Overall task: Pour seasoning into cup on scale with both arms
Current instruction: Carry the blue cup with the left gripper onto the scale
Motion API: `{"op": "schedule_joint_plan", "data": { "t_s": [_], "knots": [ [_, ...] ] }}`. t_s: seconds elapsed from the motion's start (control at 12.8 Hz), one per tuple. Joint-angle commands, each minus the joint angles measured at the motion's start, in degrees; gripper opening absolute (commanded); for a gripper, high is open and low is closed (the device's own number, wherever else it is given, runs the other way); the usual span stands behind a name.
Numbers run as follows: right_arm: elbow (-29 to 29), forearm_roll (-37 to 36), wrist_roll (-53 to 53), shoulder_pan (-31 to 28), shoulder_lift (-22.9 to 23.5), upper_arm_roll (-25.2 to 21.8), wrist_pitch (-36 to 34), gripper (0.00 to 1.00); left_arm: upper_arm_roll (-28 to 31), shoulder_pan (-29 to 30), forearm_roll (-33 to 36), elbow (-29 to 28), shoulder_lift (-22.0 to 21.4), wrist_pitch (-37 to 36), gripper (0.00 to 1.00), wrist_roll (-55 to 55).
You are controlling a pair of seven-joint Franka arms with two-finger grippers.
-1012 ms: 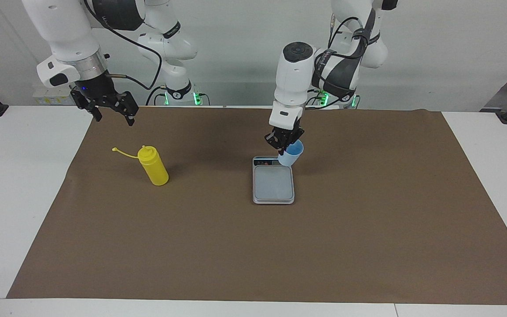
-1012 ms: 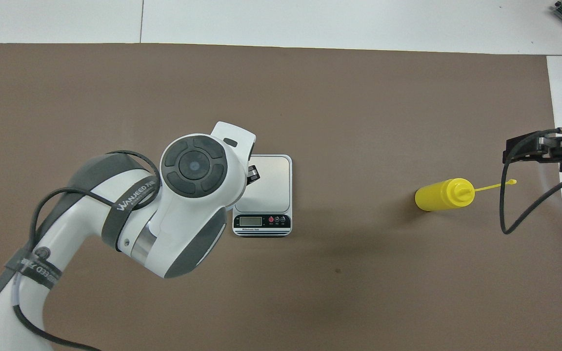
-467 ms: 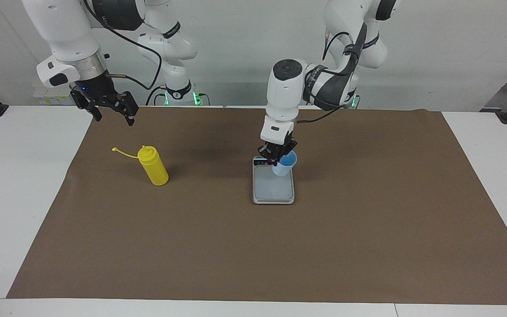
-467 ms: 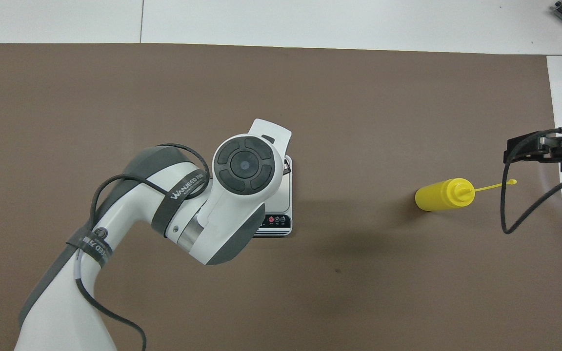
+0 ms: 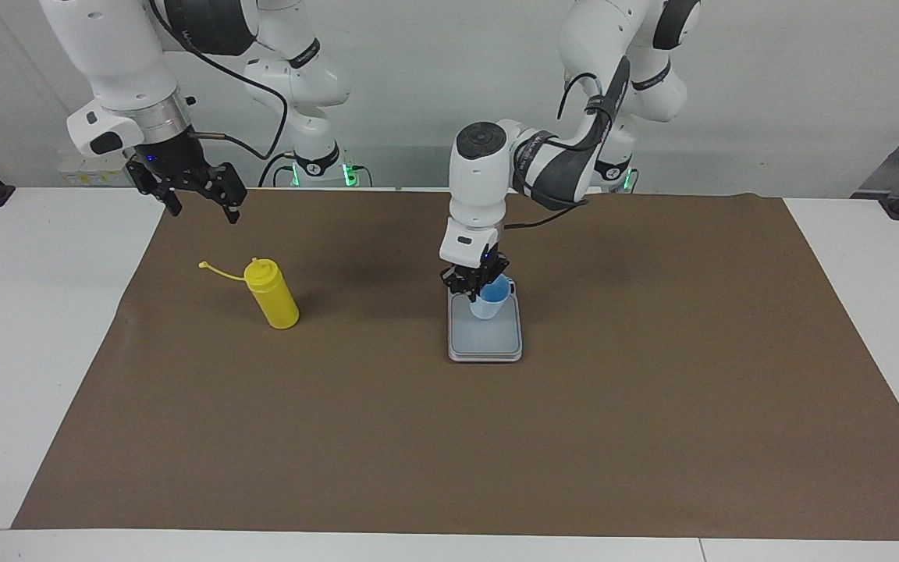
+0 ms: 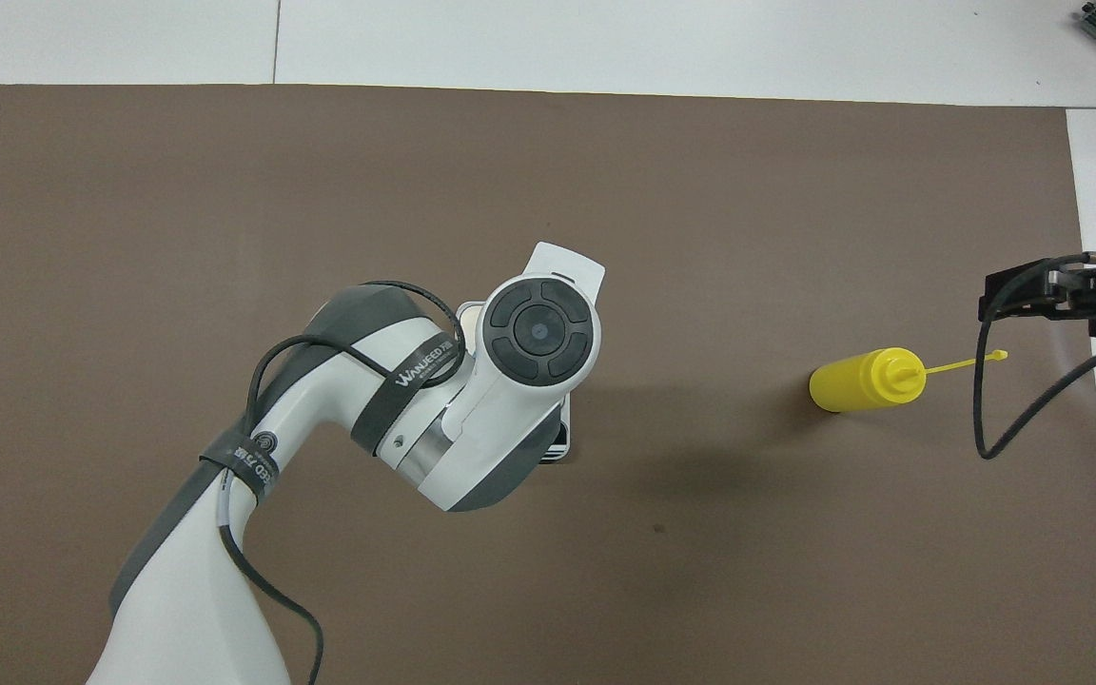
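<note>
The light blue cup (image 5: pixel 491 300) stands upright with my left gripper (image 5: pixel 477 286) shut on its rim. It is down at the silver-grey scale (image 5: pixel 486 337), over the part nearest the display; whether its base touches the plate I cannot tell. In the overhead view my left wrist hides the cup and nearly all of the scale (image 6: pixel 563 445). The yellow seasoning bottle (image 5: pixel 272 295) (image 6: pixel 860 381) stands toward the right arm's end of the table, its cap strap hanging out sideways. My right gripper (image 5: pixel 204 211) (image 6: pixel 990 297) waits open in the air, over the mat's edge beside the bottle.
A brown mat (image 5: pixel 652 390) covers most of the white table (image 5: pixel 28 312). Black cable loops hang from the right wrist (image 6: pixel 995 419) close to the bottle's strap.
My left arm has swung toward the middle and lowered the cup from a tilted hold above the scale's display edge down to the plate, upright. The right arm and the bottle have not moved.
</note>
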Motion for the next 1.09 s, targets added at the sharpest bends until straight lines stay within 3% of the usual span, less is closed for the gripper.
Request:
{"op": "schedule_joint_plan", "data": {
  "t_s": [0.0,1.01],
  "knots": [
    [-3.5,0.8,-3.4,-0.4,-2.3,0.0,1.7,1.00,0.9,-1.2,2.7,1.7,1.1,-0.3,0.00,-1.2],
    [-8.7,0.8,-6.1,-0.6,-4.8,0.0,5.0,1.00,1.0,-0.5,7.1,2.5,3.1,3.6,0.03,-1.1]
  ]
}}
